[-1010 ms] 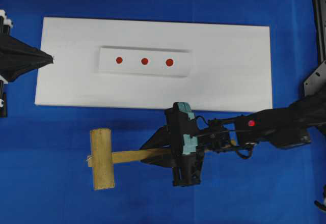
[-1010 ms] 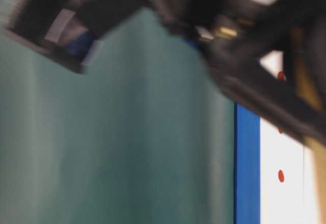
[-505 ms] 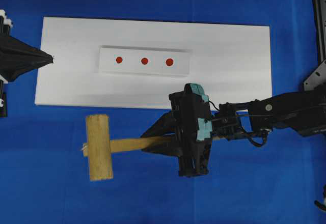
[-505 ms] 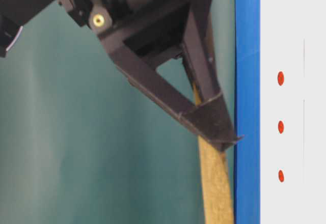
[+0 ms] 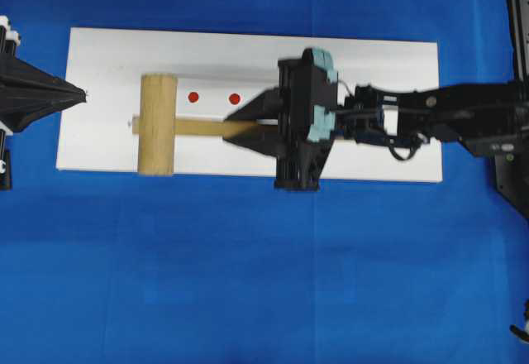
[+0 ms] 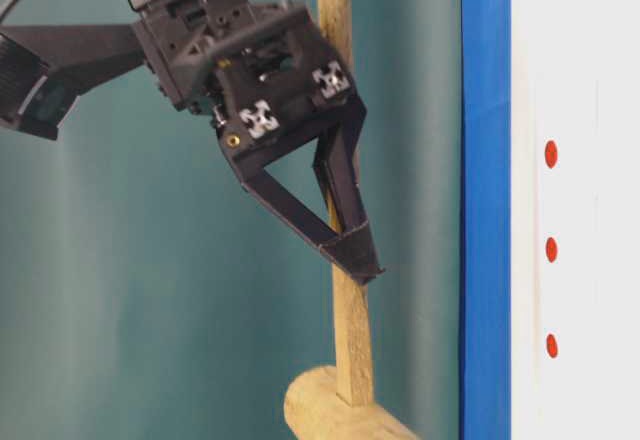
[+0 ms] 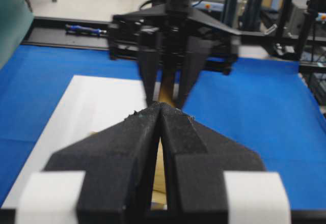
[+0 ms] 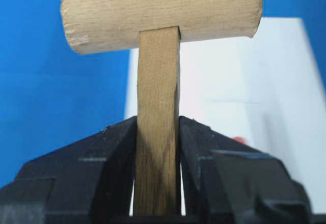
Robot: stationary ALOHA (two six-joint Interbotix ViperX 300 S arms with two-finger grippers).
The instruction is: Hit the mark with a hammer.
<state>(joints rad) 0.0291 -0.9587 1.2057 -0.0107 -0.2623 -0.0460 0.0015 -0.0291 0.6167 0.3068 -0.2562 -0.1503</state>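
Blue tabletop [image 5: 248, 281], teal backdrop [image 6: 150, 310], black frame rails [image 7: 66, 30].

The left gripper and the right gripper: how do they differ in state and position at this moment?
The left gripper is shut on nothing, while the right gripper is shut on the handle of the hammer. The left gripper sits at the left edge of the white board; the right gripper reaches over the board's middle. Both have black, wedge-shaped fingers.

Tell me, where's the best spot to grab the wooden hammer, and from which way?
Probably the handle, about where the right gripper pinches the hammer now: its fingers press the handle's two flat sides, coming in from the tail end. The handle is slim and straight, so it fits between them; the round, thick head looks too fat to pinch.
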